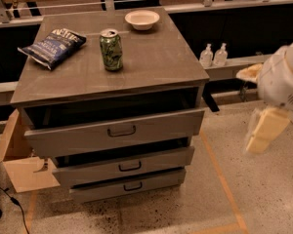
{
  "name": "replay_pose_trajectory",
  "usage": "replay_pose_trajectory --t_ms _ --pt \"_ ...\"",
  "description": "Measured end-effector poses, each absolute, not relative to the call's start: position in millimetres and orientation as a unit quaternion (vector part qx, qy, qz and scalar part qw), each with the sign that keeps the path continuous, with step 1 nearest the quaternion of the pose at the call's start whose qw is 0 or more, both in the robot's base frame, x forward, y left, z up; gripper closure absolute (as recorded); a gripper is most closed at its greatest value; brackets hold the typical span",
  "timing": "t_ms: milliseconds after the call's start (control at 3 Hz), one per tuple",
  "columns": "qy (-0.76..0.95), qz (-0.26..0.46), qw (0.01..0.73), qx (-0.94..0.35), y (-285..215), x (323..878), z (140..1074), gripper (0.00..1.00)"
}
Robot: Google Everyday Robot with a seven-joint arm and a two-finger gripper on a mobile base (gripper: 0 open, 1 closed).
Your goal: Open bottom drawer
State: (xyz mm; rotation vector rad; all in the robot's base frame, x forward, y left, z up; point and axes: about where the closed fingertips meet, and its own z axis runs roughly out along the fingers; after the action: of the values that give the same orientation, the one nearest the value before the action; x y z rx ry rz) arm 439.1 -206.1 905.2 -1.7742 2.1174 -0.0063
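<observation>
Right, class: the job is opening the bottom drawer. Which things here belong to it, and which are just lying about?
Job: bottom drawer, handle, gripper off to the cabinet's right.
Lying about: chip bag, can, bowl, two bottles.
</observation>
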Motion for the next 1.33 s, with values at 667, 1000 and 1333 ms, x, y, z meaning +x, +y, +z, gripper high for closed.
replay_pose_trajectory --t_ms 667,1000,1333 --pt "0.697 0.007 0.215 -0.684 -159.7 450.8 781.9 0.0" --pt "0.661 -0.003 0.212 -0.72 -125.7 459.9 714.8 0.0" --pt "0.66 -0.017 0.227 -0.716 -126.9 467.3 717.4 0.0"
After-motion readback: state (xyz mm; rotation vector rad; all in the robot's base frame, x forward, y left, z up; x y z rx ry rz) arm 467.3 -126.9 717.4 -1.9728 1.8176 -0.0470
